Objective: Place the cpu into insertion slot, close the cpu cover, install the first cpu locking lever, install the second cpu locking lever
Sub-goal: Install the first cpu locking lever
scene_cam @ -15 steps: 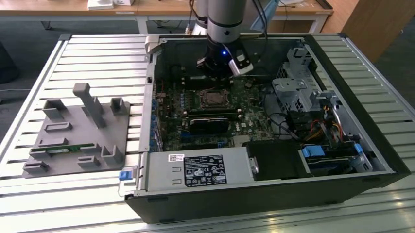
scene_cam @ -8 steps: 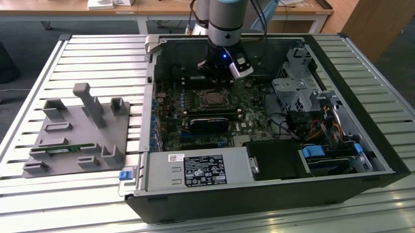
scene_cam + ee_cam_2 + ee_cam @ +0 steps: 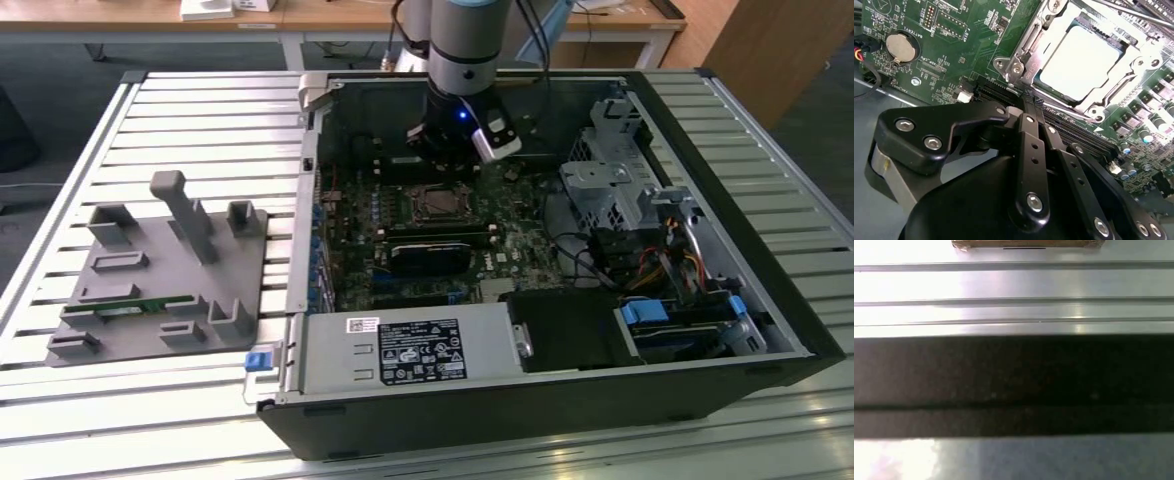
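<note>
Slatted metal surface [image 3: 160,120] carries an open computer case [image 3: 747,250]. Inside it, the gripper [image 3: 1029,100] hangs over the green motherboard [image 3: 959,55], fingers [image 3: 1026,107] together on nothing, just beside the insertion slot [image 3: 1024,55]. The cpu [image 3: 1084,62] sits seated there, with the cpu cover [image 3: 1126,82] closed around it.

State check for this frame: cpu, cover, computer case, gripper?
cpu: seated in the slot, metal top showing.
cover: closed flat around the cpu.
case: lying open, side panel off.
gripper: above the board beside the slot, holding nothing visible.
</note>
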Tool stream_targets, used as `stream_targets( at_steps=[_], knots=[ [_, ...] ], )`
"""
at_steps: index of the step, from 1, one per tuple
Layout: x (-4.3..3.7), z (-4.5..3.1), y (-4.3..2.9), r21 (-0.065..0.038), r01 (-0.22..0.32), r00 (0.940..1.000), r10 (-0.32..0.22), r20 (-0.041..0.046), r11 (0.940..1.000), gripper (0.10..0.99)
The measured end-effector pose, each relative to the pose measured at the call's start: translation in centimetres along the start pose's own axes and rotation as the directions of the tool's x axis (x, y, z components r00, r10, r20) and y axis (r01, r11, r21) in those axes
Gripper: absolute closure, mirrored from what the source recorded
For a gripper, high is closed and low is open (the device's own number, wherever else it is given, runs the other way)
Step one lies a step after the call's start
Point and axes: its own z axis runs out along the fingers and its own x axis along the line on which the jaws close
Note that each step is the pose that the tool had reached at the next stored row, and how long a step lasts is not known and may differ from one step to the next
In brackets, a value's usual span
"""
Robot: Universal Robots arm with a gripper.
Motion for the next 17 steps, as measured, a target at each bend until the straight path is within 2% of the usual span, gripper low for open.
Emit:
stream_targets(
  at_steps=[3,7,12,17],
  knots=[
    [-0.01,-0.03,0.01,0.001,0.0,1.0,0.0,0.0001,1.0,0.98],
    [0.01,0.12,-0.02,0.009,0.0,1.0,0.0,-0.0001,1.0,0.98],
    [0.0,0.29,-0.04,0.011,0.0,1.0,0.0,0.0003,0.9999,0.98],
    [0.0,0.05,0.0,0.011,0.0,1.0,0.0,0.0005,0.9999,0.98]
  ],
)
